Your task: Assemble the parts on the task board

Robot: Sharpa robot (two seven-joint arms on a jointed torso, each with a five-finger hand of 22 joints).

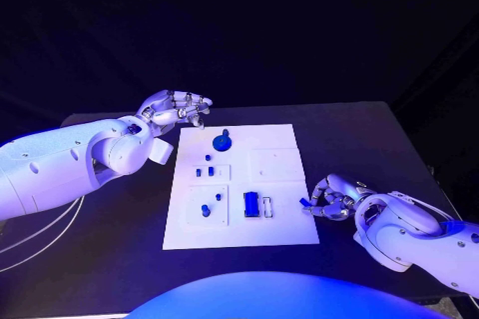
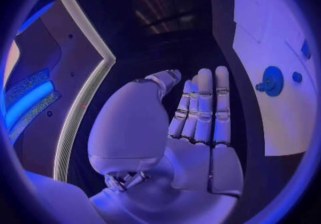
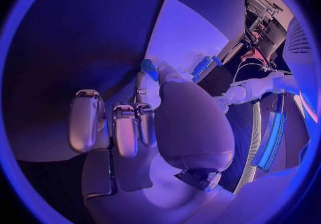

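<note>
The right hand [image 1: 331, 198] hovers above the right edge of the flat white rectangular task board [image 1: 284, 232], its silver fingers curled in and pinching a small blue part [image 1: 304, 202] at their tips. The right wrist view shows the same piece, a small blue part [image 3: 149, 69], held between thumb and finger just above the board's edge.

The left hand [image 1: 178, 108] hovers above the tabletop [image 1: 349, 132] just off the board's far left corner, holding nothing; in the left wrist view its fingers [image 2: 204, 106] lie straight and side by side, with the thumb set apart.

On the board, nearest the left hand, lies a round blue disc with a short stem [image 1: 223, 142] (the left wrist view shows it as a disc with a small knob at its side [image 2: 270, 80]). A tiny blue stud [image 1: 208, 157] sits just below it. Further toward the robot, 2 small blue pieces [image 1: 205, 171] stand in a square recess, and two blue pegs stand in the next recess. Beside that, near the board's middle, a dark blue rectangular block [image 1: 252, 204] lies next to a narrow white slot [image 1: 266, 207].
</note>
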